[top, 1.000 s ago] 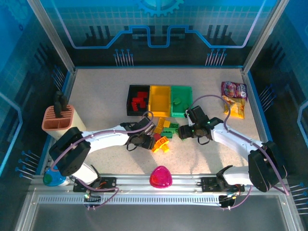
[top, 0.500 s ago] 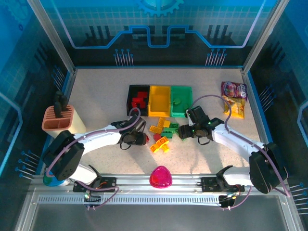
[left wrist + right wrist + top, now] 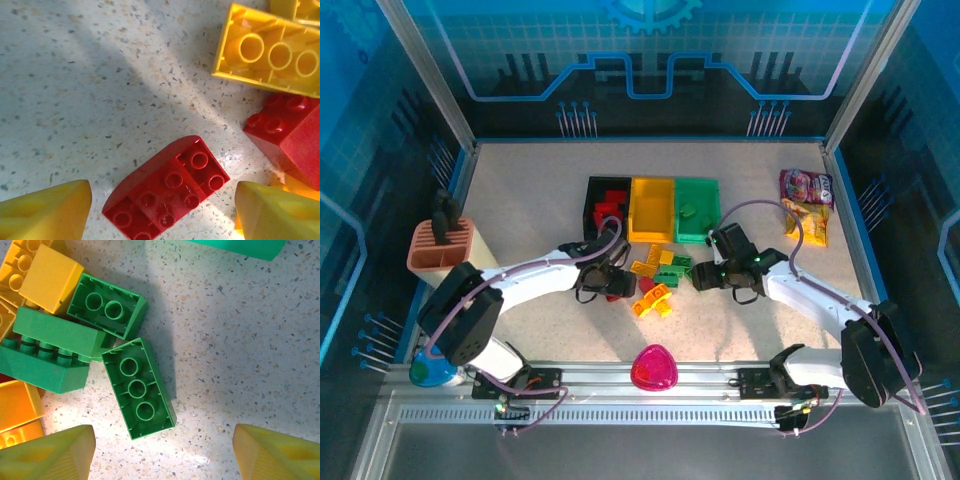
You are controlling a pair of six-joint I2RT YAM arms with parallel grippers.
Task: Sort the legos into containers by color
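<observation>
L side: the left gripper stands wide over a red curved brick, one pad at each side, not touching it yet. So the step here is, I judge, the pick of a red piece. Next move: go down a bit, close on it, lift, and carry it to the black bin, which sits just behind and holds red pieces already. A second red brick lies just beside one pad, so the closing must not catch it.

Middle: the mixed pile lies just in front of the yellow bin.

R side: the right gripper is wide too, w/ nothing held. A green brick, underside up, lies between the pads, nearer the pile side. It probably needs centring before the grip. The green bin is just behind.

Room: the two wrists are near each other across the pile, so better one arm lifts at a time. The bin walls must be cleared from above. The table is open to the right of the green brick.
</observation>
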